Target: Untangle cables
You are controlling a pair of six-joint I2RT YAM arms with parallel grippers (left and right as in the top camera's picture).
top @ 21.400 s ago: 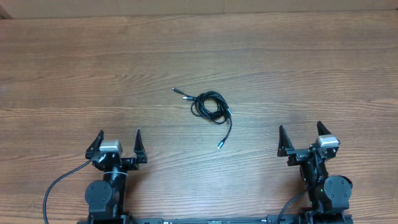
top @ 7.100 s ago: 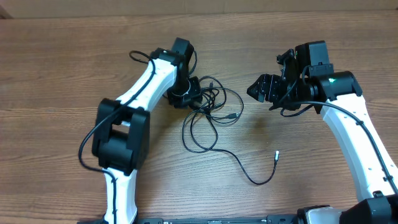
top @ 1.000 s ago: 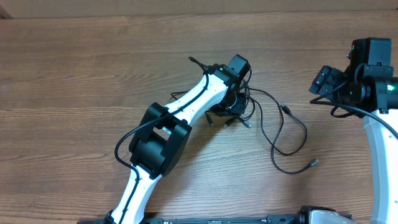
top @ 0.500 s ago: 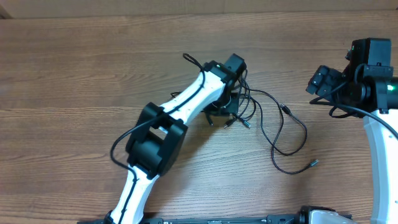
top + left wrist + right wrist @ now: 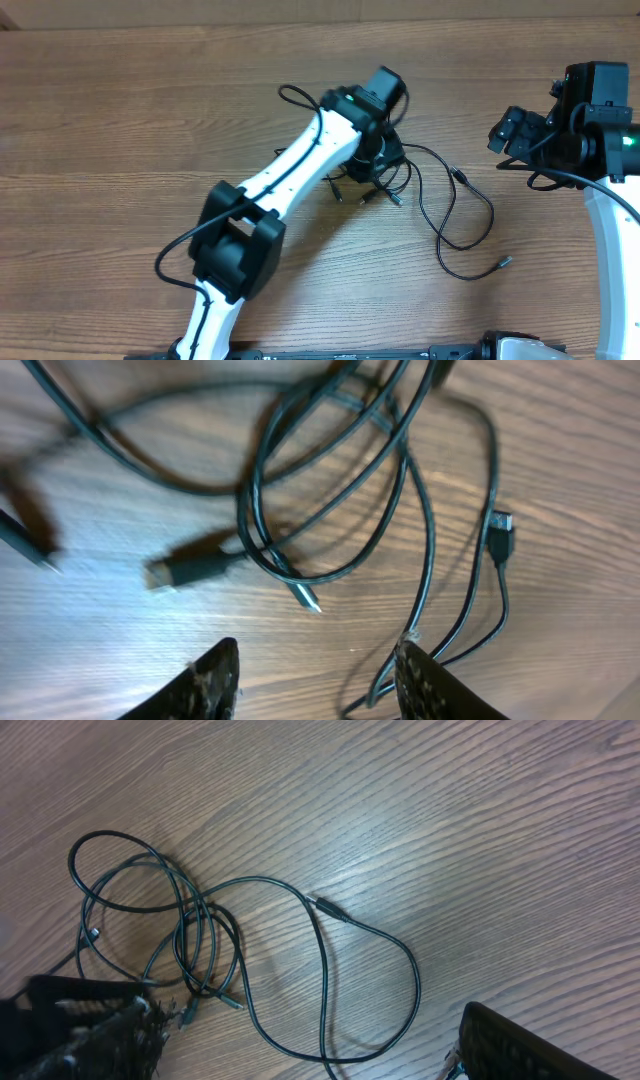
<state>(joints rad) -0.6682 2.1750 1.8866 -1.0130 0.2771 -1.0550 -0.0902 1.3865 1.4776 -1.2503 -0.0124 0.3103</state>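
Observation:
The cables are thin black cords with silvery plug tips; they lie in a tangle [image 5: 385, 180] on the wood table, just right of centre. One long cord [image 5: 470, 222] loops off to the right. My left gripper [image 5: 377, 160] hovers over the tangle. In the left wrist view it [image 5: 318, 678] is open with bare wood between the fingers, and a cord runs past the right fingertip [image 5: 420, 672]. A flat plug [image 5: 499, 532] and a dark plug [image 5: 195, 568] lie ahead. My right gripper [image 5: 515, 135] is open and off to the right. In its wrist view the tangle [image 5: 195, 935] and the loop [image 5: 413, 982] lie below it.
The table's far edge [image 5: 320, 22] runs along the top of the overhead view. The left arm's white links [image 5: 300, 180] stretch diagonally over the table from the bottom left. The right arm [image 5: 610, 230] stands along the right edge.
My left gripper has opened over the tangle and shifted slightly towards the far edge, its elbow swinging left. The right gripper has edged a little left. The cables lie almost unchanged.

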